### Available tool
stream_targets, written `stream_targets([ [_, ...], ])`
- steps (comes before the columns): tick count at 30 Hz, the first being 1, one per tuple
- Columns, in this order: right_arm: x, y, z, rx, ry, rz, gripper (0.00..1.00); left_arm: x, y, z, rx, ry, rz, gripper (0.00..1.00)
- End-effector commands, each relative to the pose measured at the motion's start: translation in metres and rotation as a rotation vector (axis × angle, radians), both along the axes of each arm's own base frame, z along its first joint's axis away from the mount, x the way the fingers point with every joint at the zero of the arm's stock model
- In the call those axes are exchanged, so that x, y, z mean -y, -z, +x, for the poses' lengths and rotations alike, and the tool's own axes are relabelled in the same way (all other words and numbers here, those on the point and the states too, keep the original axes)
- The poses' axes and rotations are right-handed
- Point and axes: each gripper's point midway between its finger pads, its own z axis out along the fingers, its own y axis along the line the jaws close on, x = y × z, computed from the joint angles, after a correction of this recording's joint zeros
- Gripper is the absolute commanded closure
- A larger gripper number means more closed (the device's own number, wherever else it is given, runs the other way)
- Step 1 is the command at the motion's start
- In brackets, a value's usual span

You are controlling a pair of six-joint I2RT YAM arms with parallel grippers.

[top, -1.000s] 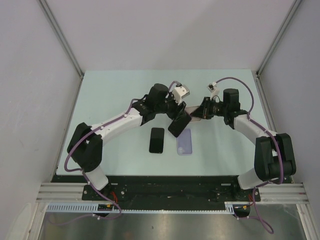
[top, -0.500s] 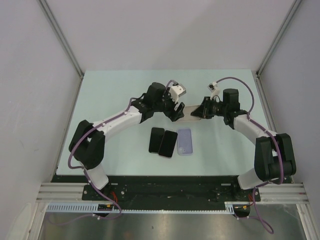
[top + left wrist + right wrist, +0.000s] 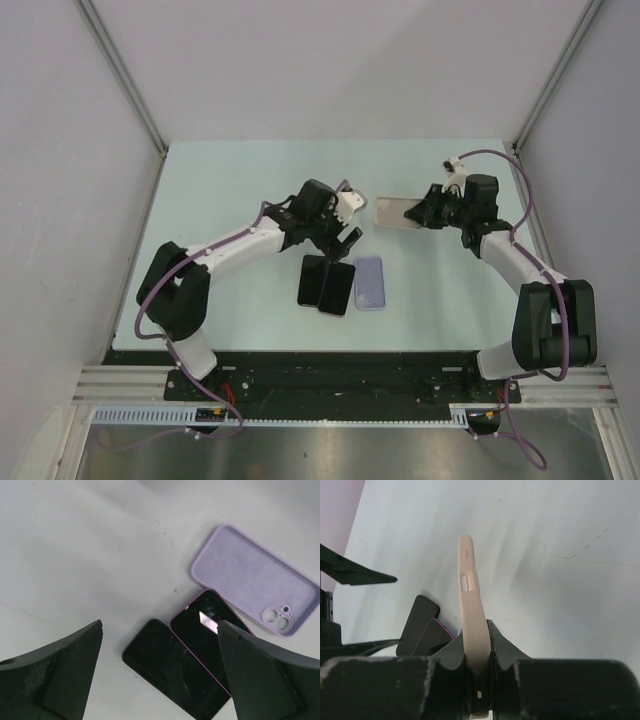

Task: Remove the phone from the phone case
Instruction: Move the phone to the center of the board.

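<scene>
A dark phone with a pink rim [image 3: 337, 288] [image 3: 210, 635] lies flat on the table, leaning against a black phone [image 3: 313, 280] [image 3: 170, 675] on its left. My left gripper [image 3: 338, 243] [image 3: 160, 625] hovers just above both, open and holding nothing. The beige phone case [image 3: 395, 213] [image 3: 470, 610] is empty and held roughly flat above the table, right of centre. My right gripper [image 3: 420, 213] [image 3: 479, 645] is shut on its end.
A lilac phone case [image 3: 370, 283] [image 3: 255, 577] lies open side up, just right of the pink-rimmed phone. Grey walls close in the pale green table [image 3: 220, 190] on three sides.
My left gripper opened and let go of the pink-rimmed phone, which now lies beside the black one. My right gripper pulled the beige case away to the right.
</scene>
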Motion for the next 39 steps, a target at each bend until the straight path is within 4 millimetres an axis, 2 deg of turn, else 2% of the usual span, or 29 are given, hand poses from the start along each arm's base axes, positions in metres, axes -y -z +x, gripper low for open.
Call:
stream_targets([
  [1, 0.019, -0.023, 0.011, 0.082, 0.060, -0.023, 1.00, -0.002, 0.016, -0.017, -0.055, -0.092, 0.140, 0.00],
  [7, 0.029, -0.029, 0.012, 0.086, 0.085, -0.007, 1.00, 0.003, 0.046, -0.059, -0.263, -0.096, 0.175, 0.00],
  [12, 0.028, -0.037, 0.008, 0.106, 0.077, -0.005, 1.00, -0.005, 0.067, -0.079, -0.362, -0.153, 0.235, 0.00],
  [15, 0.028, -0.040, 0.008, 0.113, 0.073, -0.002, 1.00, -0.002, 0.069, -0.088, -0.383, -0.145, 0.233, 0.00],
  [22, 0.027, -0.040, 0.008, 0.114, 0.070, 0.001, 1.00, 0.019, 0.067, -0.105, -0.356, -0.108, 0.245, 0.00],
  [25, 0.027, -0.041, 0.007, 0.112, 0.070, 0.001, 1.00, 0.023, 0.072, -0.108, -0.333, -0.119, 0.277, 0.00],
  [30, 0.025, -0.042, 0.005, 0.114, 0.057, 0.004, 1.00, 0.020, 0.074, -0.096, -0.291, -0.173, 0.301, 0.00],
  [36, 0.024, -0.040, 0.004, 0.108, 0.047, 0.010, 1.00, 0.013, 0.064, -0.082, -0.201, -0.259, 0.311, 0.00],
  [39, 0.023, -0.040, 0.004, 0.107, 0.042, 0.014, 1.00, 0.014, 0.063, -0.082, -0.183, -0.269, 0.313, 0.00],
])
